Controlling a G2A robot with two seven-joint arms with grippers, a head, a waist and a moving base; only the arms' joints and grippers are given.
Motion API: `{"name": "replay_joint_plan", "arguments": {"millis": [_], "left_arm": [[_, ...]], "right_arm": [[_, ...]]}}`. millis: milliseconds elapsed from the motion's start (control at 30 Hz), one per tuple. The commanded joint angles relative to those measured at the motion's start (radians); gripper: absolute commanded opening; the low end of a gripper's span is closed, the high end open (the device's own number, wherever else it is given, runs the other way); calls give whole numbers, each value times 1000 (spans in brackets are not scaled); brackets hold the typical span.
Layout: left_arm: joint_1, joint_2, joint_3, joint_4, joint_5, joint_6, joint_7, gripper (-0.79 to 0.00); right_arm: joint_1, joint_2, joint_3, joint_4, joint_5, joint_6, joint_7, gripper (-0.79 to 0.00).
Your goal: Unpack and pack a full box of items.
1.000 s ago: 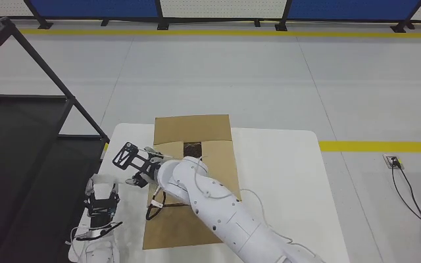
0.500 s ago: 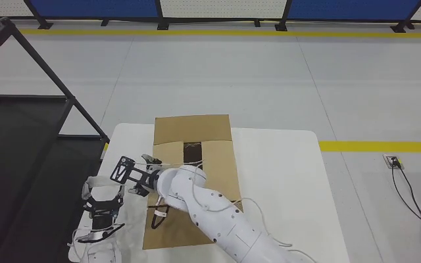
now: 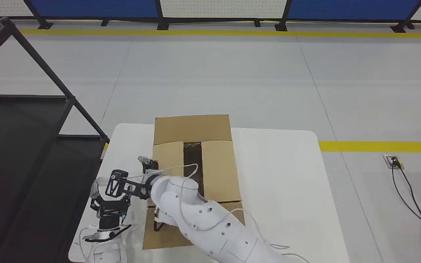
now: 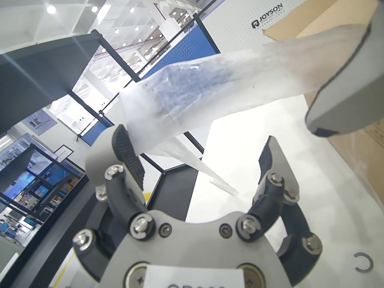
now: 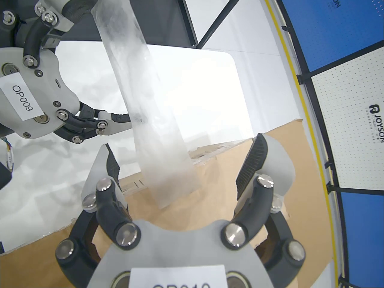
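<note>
My left fingers and right fingers are both released; the frosted translucent plastic strip looks light and limp, so I'd pinch its end.

a printed white label on the left claw, logo print on the wall panels

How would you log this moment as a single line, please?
left gripper: open, one pad touching clear strip | right gripper: open, strip end between jaws, unclamped | cardboard box: on table
</note>
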Motion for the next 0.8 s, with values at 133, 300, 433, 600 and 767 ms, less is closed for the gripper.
{"name": "replay_joint_plan", "arguments": {"millis": [133,300,433,600,767], "left_arm": [[8,-2,-3,-10,0,-16,-12,0],[14,-5,-7,-14,-1,-17,-12,0],[16,-7,-9,-15,1,-17,-15,0],[22,-9,-12,-13,1,-20,-8,0],[28,-11,-14,-8,1,-25,2,0]], "right_arm": [[-31,-7,-26,-25,-105,105,35,0],[-43,-12,-18,-19,-123,118,29,-203],[-58,-13,-14,-26,-149,133,9,-228],[-100,-11,-25,-53,-237,212,16,-185],[-146,-6,-19,-98,-283,232,23,0]]}}
